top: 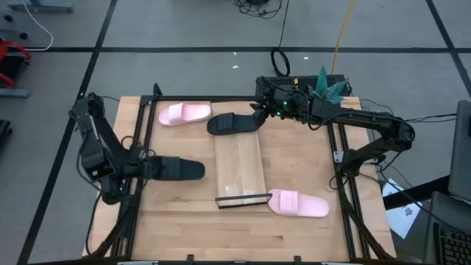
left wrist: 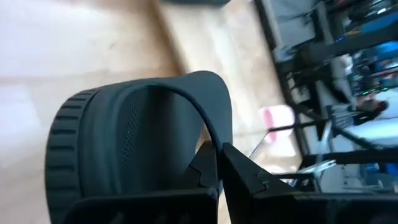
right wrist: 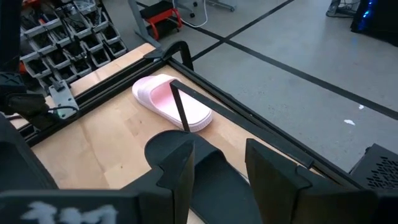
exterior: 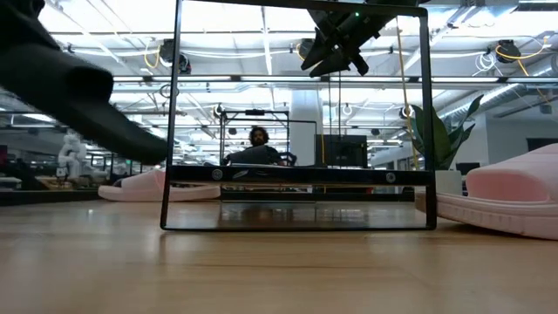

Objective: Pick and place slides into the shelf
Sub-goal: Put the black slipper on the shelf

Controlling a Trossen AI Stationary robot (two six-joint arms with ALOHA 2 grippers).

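One black slide is in my left gripper. My left gripper (top: 149,168) at the table's left side is shut on one black slide (top: 176,169), which fills the left wrist view (left wrist: 124,137) and shows raised in the low view (exterior: 78,92). My right gripper (top: 259,118) near the far edge is part open above the other black slide (top: 229,124), at the far end of the shelf (top: 239,163). The shelf's dark lip (top: 241,199) is at its near end. One pink slide (top: 184,114) lies sole-down at the far left, another (top: 298,204) by the lip. My left gripper pinches the black slide's wide strap at its edge (left wrist: 208,134) between its two fingers (left wrist: 239,168), coming level from the table's left. The slide is lifted clear of the table and tilted, one end lower (exterior: 144,148). My right gripper holds nothing, its open fingers above the other black slide, coming from the table's right and slanting down. The strap end (right wrist: 166,146) points away from the fingers. In the low view the slide (exterior: 336,44) rests on the shelf.
A black metal frame (top: 221,99) runs along the table's far edge and both sides (top: 340,162). A dark upright frame (exterior: 301,174) stands across the low view. Bare wood (top: 176,213) lies near the front left. A person sits in the room beyond (exterior: 257,148).
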